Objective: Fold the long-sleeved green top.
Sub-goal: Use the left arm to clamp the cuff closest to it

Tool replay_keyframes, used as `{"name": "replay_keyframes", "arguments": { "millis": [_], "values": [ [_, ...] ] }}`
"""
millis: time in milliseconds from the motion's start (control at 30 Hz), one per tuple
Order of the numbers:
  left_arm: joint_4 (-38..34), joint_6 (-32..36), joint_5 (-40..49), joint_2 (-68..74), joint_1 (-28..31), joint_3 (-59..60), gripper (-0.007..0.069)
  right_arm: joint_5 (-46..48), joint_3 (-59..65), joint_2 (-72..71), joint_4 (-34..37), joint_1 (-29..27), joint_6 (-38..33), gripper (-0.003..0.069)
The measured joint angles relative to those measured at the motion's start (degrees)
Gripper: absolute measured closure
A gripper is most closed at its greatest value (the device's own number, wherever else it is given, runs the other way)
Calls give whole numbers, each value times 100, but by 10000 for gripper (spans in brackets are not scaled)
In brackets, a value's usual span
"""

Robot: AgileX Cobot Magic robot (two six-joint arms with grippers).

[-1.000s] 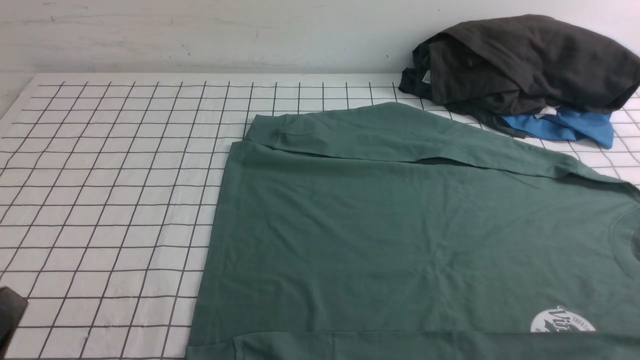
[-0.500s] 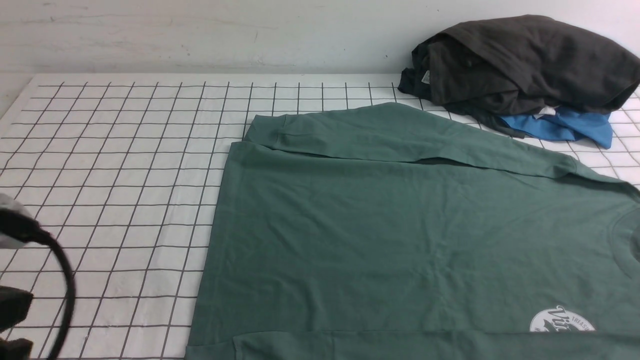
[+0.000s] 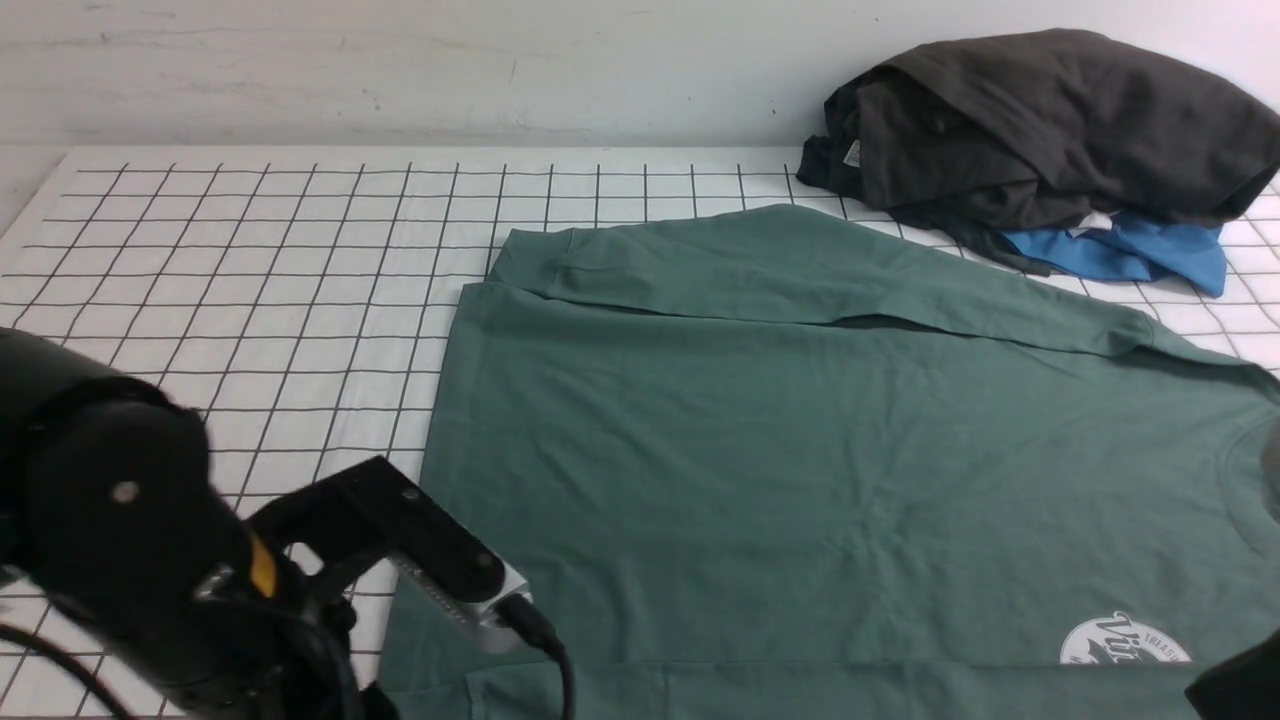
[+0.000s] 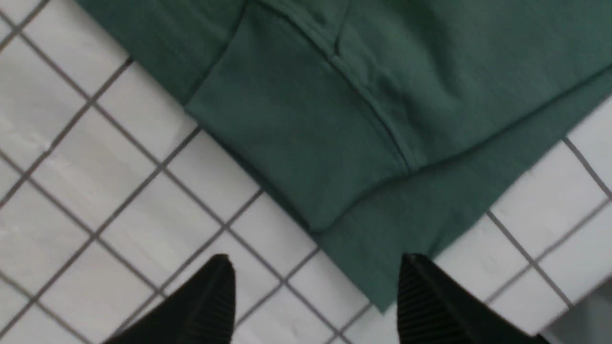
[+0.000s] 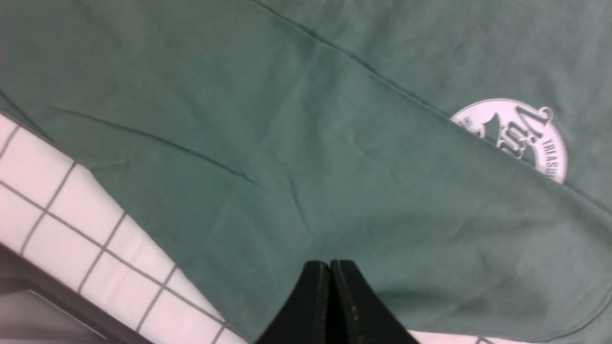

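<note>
Only the wrist view shows the left end effector [image 4: 316, 286] released over a corner of the green long-sleeved top [image 3: 800, 450], which is spread on the desk [image 3: 250, 250]. The right end effector [image 5: 330, 270] is clenched, empty. One dark garment [image 3: 1050, 130] and one blue garment [image 3: 1130, 255] lie far right.

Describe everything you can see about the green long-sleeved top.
The green long-sleeved top is muted dark green, cotton-looking, lying flat and face up on the gridded cloth, hem to the left, round collar at the right. Both sleeves are folded in: one along the far edge, one along the near edge, partly covering the white round logo. The open left gripper is poised at its hem corner.
</note>
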Motion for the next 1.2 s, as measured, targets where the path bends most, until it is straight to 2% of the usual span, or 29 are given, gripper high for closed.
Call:
{"name": "replay_keyframes", "arguments": {
  "millis": [33,200,400,667,767,1200],
  "values": [
    [16,6,-236,312,0,-6,140,-23,0,0,-29,0,-6,673],
    [193,26,-800,1179,0,-143,94,-174,0,0,-36,0,-19,673],
    [433,26,-1016,2085,0,-688,94,-331,0,0,-47,0,-19,673],
    [322,26,-848,2553,0,-1015,101,-348,0,0,-47,0,-19,673],
    [214,26,-756,2577,0,-1040,130,-348,0,0,-47,0,-19,673],
    [-160,21,-353,2607,0,-1040,441,-370,0,0,-47,0,-24,673]
  ]
}}
